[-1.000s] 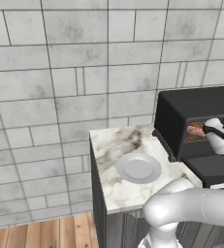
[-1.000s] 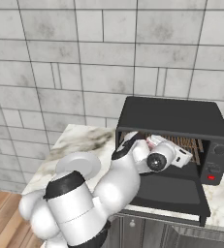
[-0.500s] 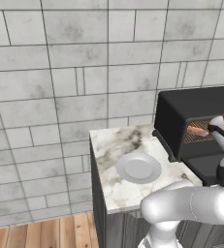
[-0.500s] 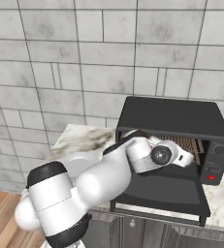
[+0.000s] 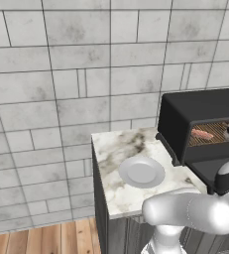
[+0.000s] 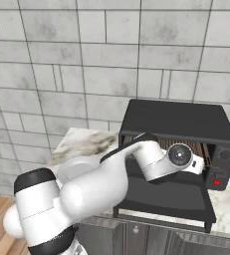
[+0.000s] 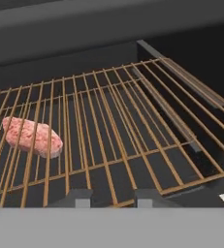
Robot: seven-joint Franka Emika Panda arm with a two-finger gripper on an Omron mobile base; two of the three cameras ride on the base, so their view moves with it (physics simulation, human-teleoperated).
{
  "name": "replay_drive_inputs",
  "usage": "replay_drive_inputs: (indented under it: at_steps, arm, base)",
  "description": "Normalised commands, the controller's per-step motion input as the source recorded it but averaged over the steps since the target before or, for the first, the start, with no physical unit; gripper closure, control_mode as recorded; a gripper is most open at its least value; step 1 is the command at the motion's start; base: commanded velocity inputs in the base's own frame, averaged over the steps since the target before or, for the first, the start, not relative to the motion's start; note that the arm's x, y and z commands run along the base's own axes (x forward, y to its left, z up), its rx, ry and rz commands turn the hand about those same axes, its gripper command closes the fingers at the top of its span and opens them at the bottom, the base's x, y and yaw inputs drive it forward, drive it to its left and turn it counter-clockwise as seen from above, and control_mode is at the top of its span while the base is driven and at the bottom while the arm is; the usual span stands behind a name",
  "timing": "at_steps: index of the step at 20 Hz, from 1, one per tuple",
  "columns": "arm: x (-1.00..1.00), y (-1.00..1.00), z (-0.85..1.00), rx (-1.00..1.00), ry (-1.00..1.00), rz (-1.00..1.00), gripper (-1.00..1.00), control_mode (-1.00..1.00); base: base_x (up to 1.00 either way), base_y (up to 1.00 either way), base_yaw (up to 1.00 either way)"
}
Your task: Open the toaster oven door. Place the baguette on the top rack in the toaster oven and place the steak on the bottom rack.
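Observation:
The black toaster oven (image 5: 195,106) (image 6: 178,122) stands on the counter. Its door (image 6: 169,198) is folded down flat in front. A pink-red steak (image 7: 32,137) (image 5: 202,133) lies at the left of the cavity, seen through the copper wires of a rack (image 7: 133,121) that runs above it. My gripper (image 7: 112,197) is at the oven mouth, level with that rack. Its jaws stand a little apart with nothing between them. In the right base view my white hand (image 6: 183,159) reaches into the opening. The baguette is out of view.
A round grey plate (image 5: 141,172) (image 6: 79,167) sits on the marble counter (image 5: 117,149) left of the oven. The oven's control panel with a red light (image 6: 217,182) is on its right side. A tiled wall rises behind.
My hand has moved to the right along the oven opening and back out toward the mouth, and the forearm has swung after it. The steak has stayed where it was.

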Motion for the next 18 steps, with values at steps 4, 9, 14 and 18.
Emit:
replay_drive_inputs:
  at_steps: [4, 9, 14, 18]
  arm:
    - [-0.51, 0.17, -0.44, -0.01, 0.18, 0.16, 1.0, -1.0]
    - [-0.55, 0.19, -0.43, -0.01, 0.17, 0.14, 1.0, -1.0]
    - [-0.52, 0.23, -0.45, -0.03, 0.17, 0.11, 1.0, -1.0]
    - [-0.51, 0.25, -0.46, -0.05, 0.16, 0.09, 1.0, -1.0]
  base:
    - [0.0, 0.0, 0.0]
    - [0.0, 0.0, 0.0]
    - [0.0, 0.0, 0.0]
    - [0.0, 0.0, 0.0]
